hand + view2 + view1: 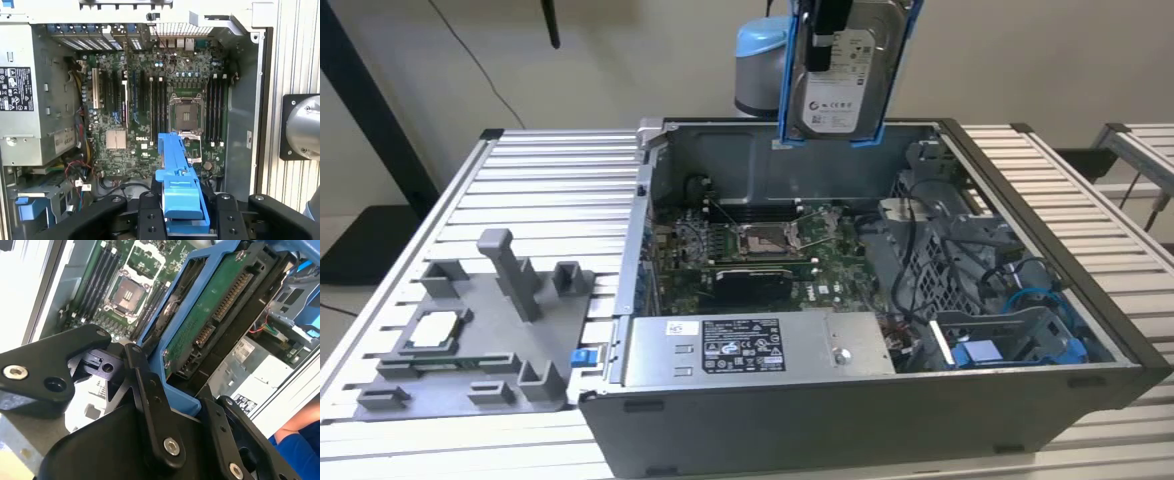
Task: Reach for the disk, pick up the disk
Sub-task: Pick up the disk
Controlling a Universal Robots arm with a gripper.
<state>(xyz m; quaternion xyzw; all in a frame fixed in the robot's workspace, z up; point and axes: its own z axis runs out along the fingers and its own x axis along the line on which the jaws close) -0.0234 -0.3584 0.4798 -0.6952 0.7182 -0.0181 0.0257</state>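
Observation:
The disk [843,90] hangs upright above the back wall of the open computer case, its silver face and white label towards the exterior view, with blue rails down both edges. My gripper [825,32] is shut on its upper end. In the second wrist view the disk [212,315] shows its green circuit-board underside inside the blue frame, with the black fingers [150,400] pressed against the frame's edge. The first wrist view looks along the disk's blue rail [177,180], which sits between the black fingers [150,215].
Below the disk lies the open computer case [1118,345] with its motherboard [761,250], power supply [747,345] and cables. A grey fixture [480,335] stands at the exterior view's left on the slatted table [547,180]. A person's blue sleeve [295,450] is beside the case.

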